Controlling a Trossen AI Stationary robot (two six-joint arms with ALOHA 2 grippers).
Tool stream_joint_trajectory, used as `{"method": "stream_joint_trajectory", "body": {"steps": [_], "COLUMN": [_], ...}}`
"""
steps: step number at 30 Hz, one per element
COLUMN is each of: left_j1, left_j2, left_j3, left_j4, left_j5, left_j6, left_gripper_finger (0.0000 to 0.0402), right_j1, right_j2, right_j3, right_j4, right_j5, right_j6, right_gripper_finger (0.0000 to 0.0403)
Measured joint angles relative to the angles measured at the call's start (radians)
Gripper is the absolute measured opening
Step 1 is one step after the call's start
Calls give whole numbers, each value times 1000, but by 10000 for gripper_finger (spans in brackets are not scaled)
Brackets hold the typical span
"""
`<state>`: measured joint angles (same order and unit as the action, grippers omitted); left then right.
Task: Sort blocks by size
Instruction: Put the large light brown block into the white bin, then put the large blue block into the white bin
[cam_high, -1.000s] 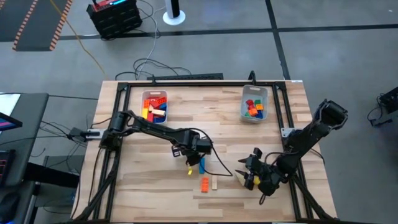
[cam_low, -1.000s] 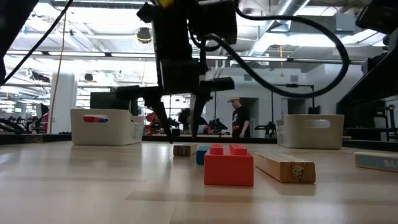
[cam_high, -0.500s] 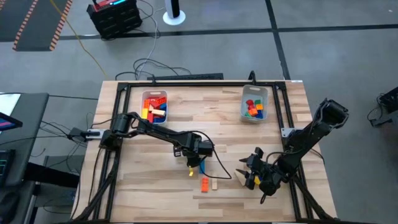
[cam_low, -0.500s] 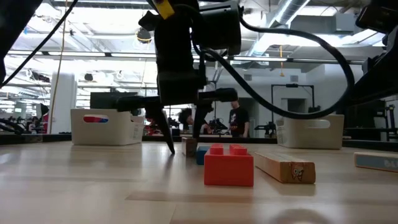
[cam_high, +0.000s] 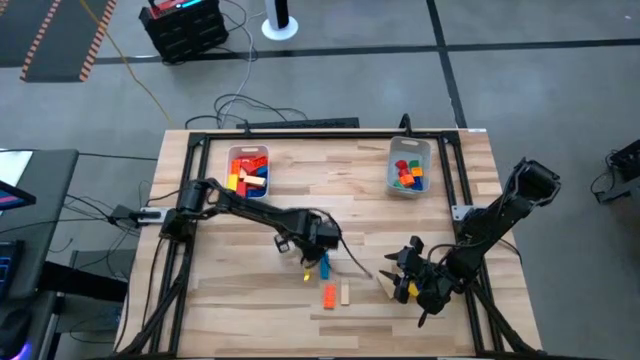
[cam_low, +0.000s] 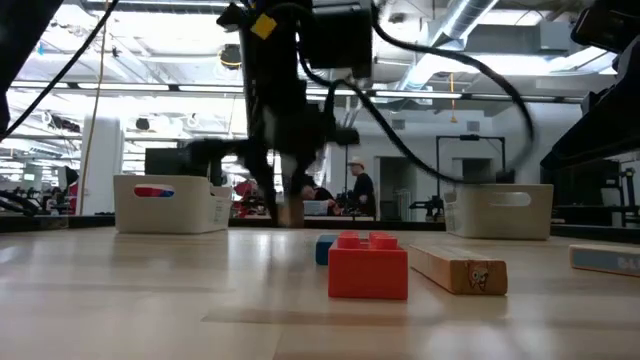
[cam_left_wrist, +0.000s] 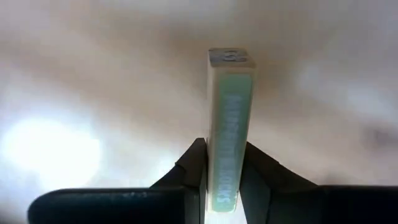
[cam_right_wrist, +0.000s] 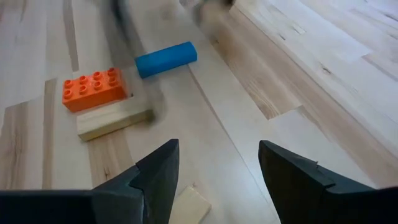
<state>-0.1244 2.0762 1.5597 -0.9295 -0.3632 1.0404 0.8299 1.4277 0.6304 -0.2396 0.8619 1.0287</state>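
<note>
Your left gripper (cam_left_wrist: 225, 163) has just clamped down on that long pale block (cam_left_wrist: 229, 124) and lifted it, so it's bin-bound, while your right gripper (cam_right_wrist: 217, 163) sits spread.

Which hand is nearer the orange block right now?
Left. The left hand, shut on a pale bar, is just behind the orange block; the right hand waits open, farther off to its right.
</note>
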Motion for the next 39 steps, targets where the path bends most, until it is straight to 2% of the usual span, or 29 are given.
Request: {"method": "stream_joint_trajectory", "body": {"steps": [7, 13, 18, 24, 28, 35, 39], "left_j1": [154, 334, 489, 646, 701, 678, 580], "left_j2": [-153, -259, -293, -319, -318, -359, -420], "left_j3": [1, 2, -8, -155, -209, -171, -165], "left_j4": [-176, -373, -503, -436, -413, -388, -301], "left_j5": [-104, -112, -113, -111, -82, -60, 5], "left_j6": [-381, -699, -868, -896, -883, -881, -841], "left_gripper_finger": [51, 51, 59, 84, 104, 151, 159], "right_j1": [0, 0, 2, 17, 26, 25, 18], "right_j2": [0, 0, 0, 0, 0, 0, 0], "right_j3": [0, 0, 0, 0, 0, 0, 0], "right_j4": [1, 1, 0, 14, 13, 9, 10], "right_j5": [1, 1, 1, 1, 3, 28, 29], "right_j6": [20, 32, 42, 48, 52, 53, 56], "right_gripper_finger": [249, 249, 249, 249, 249, 249, 249]}}
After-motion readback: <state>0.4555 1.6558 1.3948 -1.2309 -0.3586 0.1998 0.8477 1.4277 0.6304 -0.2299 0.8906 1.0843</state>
